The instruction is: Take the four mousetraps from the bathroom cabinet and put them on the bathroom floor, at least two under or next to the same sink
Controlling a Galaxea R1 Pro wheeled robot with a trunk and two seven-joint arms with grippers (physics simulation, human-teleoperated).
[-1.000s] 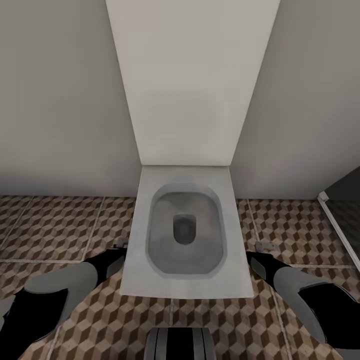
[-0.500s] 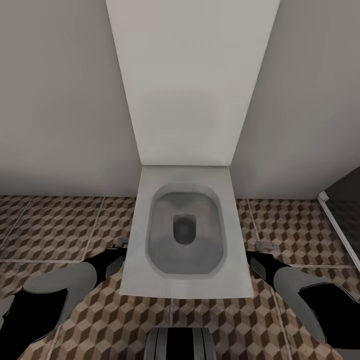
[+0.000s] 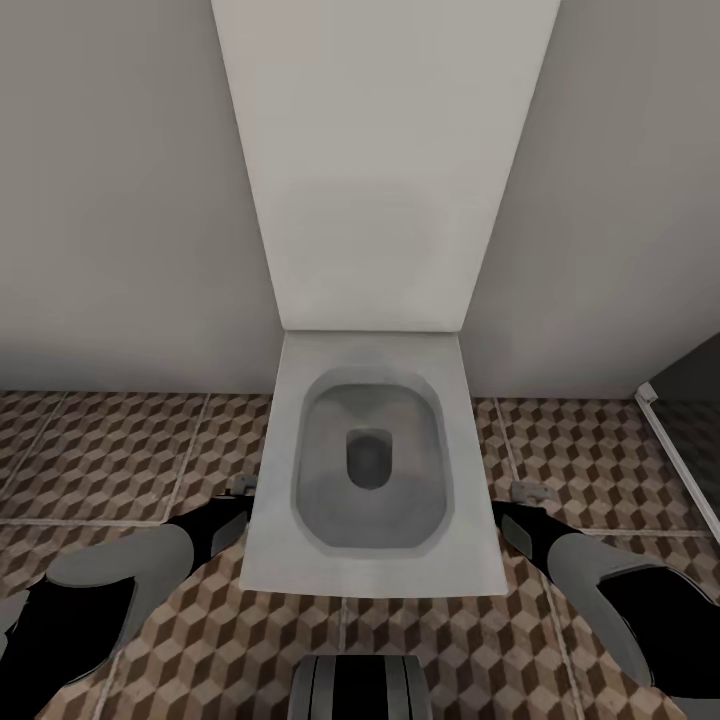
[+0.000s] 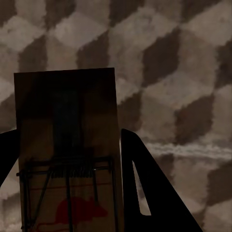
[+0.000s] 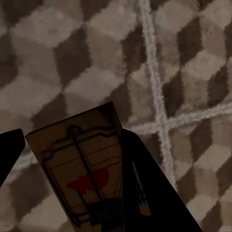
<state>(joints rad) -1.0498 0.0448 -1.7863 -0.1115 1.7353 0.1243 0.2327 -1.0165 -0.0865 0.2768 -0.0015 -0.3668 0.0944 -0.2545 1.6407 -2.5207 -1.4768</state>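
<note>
In the head view the robot faces a square white toilet [image 3: 372,470] with its lid raised against the pale wall [image 3: 110,200], standing on the bathroom floor [image 3: 120,455] of cube-patterned tiles. The left arm [image 3: 110,590] reaches forward beside the toilet on one side and the right arm [image 3: 610,590] on the other, both low over the tiles.

In the left wrist view the left gripper [image 4: 67,159] is clamped on a mousetrap [image 4: 67,140]: the brown slab sits between the two dark fingers [image 4: 145,183], one on each long edge, and juts out past their tips over the floor tiles. Its wire spring and a red mouse print show near the gripper end.

In the right wrist view the right gripper [image 5: 72,164] likewise grips a second mousetrap [image 5: 79,159], held between its fingers [image 5: 145,188] by the sides, tilted a little, with the wire bar and red mouse mark facing the camera. Beyond it a crossing of pale grout lines [image 5: 162,125] runs across the floor
</note>
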